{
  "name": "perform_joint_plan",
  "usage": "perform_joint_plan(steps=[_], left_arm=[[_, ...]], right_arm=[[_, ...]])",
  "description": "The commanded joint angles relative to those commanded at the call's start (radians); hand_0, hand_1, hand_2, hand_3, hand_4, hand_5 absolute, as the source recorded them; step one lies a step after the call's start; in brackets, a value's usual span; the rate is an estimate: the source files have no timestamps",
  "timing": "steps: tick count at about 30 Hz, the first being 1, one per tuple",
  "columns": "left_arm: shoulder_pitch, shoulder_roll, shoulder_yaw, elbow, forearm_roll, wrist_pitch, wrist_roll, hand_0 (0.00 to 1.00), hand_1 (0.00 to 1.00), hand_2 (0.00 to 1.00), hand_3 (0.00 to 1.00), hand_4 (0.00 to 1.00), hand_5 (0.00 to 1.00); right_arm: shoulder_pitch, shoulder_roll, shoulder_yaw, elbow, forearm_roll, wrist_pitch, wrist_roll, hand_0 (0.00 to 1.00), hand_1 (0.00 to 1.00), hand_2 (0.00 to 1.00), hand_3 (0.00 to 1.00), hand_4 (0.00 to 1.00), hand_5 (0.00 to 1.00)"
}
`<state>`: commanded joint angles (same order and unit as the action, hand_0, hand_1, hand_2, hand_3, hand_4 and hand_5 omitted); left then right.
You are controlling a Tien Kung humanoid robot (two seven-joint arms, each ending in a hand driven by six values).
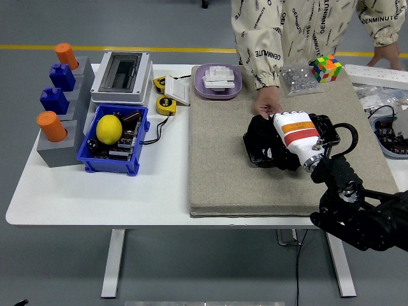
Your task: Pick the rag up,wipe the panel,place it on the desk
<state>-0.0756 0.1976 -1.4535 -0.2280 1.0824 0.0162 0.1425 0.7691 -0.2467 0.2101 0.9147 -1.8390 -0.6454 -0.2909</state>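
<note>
I had the right hand clenched down on the black rag, pressed flat on the black panel right of centre, so I judged the wiping step was under way and the next move called for another stroke before setting the rag on the bench. The fingers were largely hidden against the dark cloth, a person's hand rested just beyond, and my left arm was out of view.

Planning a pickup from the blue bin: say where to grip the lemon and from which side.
Grip the lemon across its rounded middle, coming straight down from above. It lies on top of the parts in the blue bin, whose walls block a side approach; its upper surface is fully exposed.
</note>
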Motion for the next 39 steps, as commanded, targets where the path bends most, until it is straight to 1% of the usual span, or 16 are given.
perform_joint_plan(steps=[7, 17, 23, 32, 39], left_arm=[[0.001, -0.001, -0.003, 0.000, -0.001, 0.000, 0.000, 0.609, 0.641, 0.654, 0.562, 0.628, 0.438], [0.001, -0.002, -0.005, -0.002, 0.000, 0.000, 0.000, 0.610, 0.641, 0.655, 0.562, 0.629, 0.439], [0.004, -0.001, -0.004, 0.000, -0.002, 0.000, 0.000, 0.608, 0.640, 0.655, 0.562, 0.629, 0.438], [0.005, 0.000, -0.003, -0.001, -0.002, 0.000, 0.000, 0.609, 0.641, 0.655, 0.562, 0.629, 0.439], [0.008, 0.001, -0.001, -0.001, -0.003, -0.001, 0.000, 0.608, 0.642, 0.655, 0.561, 0.628, 0.439]], right_arm=[[-0.010, -0.024, 0.018, -0.027, -0.004, 0.000, 0.002, 0.296, 0.415, 0.442, 0.463, 0.958, 0.039], [-0.019, -0.047, 0.039, -0.074, -0.001, 0.000, 0.005, 0.296, 0.414, 0.442, 0.463, 0.957, 0.039], [-0.026, -0.055, 0.047, -0.126, 0.004, 0.000, 0.013, 0.296, 0.415, 0.442, 0.463, 0.957, 0.039], [-0.034, -0.099, 0.054, -0.134, -0.001, 0.000, 0.015, 0.296, 0.415, 0.442, 0.462, 0.957, 0.037], [-0.038, -0.120, 0.063, -0.151, -0.003, 0.000, 0.015, 0.296, 0.414, 0.442, 0.463, 0.954, 0.037]])
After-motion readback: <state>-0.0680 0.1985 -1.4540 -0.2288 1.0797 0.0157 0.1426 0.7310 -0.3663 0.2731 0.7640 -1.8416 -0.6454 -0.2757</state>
